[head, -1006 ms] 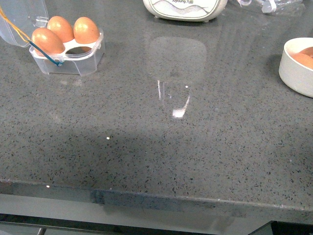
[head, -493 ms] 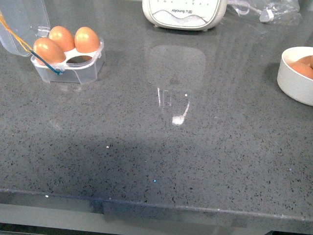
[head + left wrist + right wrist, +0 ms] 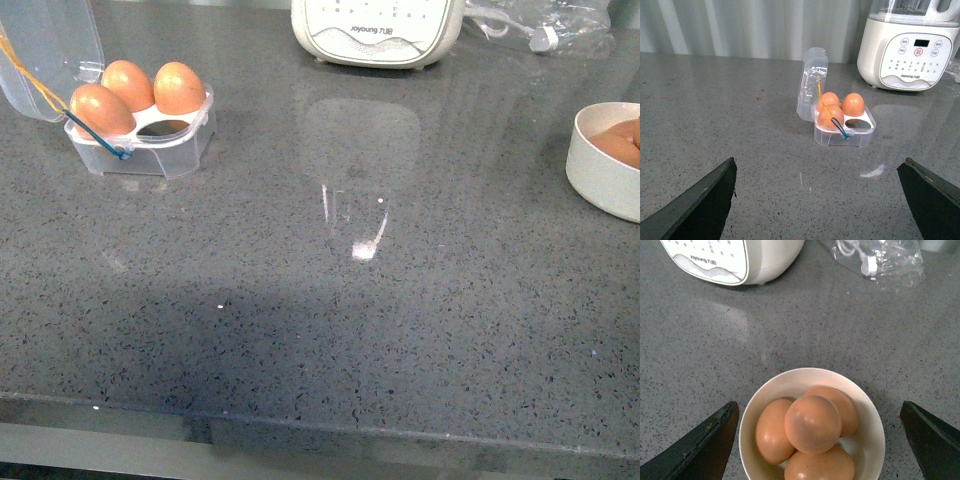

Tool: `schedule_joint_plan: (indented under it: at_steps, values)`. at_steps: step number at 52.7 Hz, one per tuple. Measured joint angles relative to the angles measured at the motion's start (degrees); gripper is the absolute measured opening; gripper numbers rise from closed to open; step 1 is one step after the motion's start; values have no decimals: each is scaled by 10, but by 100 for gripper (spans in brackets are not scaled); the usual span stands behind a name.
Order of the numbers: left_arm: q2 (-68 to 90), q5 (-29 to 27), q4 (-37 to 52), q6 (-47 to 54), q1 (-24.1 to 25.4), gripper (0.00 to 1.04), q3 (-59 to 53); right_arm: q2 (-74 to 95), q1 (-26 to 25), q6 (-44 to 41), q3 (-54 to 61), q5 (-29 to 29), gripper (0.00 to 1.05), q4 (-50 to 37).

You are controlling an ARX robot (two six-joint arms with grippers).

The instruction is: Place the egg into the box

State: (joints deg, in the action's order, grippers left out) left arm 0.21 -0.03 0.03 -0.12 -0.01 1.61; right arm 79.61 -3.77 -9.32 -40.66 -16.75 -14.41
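egg (image 3: pixel 813 424) topmost in bowl (image 3: pixel 810 374), centred beneath wide-spread right pincer (image 3: pixel 818 407), apart.

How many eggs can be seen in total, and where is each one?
7. Three stand in the open box: the front left egg, the back left egg, the back right egg. Four more eggs are piled in the white bowl; others may be hidden beneath.

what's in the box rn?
Three eggs sit in the box; the fourth cup is empty. The lid is open. The eggs hide their cup bottoms.
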Motion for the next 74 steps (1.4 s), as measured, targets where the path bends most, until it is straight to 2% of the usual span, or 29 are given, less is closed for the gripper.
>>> schedule_joint_plan:
  at_steps: [62,68,74]
  values:
    - [0,0,0,0,0,98,0,119,-27,20,-8,-42,97,-62]
    - [0,0,0,0,0,98,0,119,-27,20,-8,-42,79,-63]
    - [0,0,0,0,0,98,0,119,-27,20,-8,-43,64,-63]
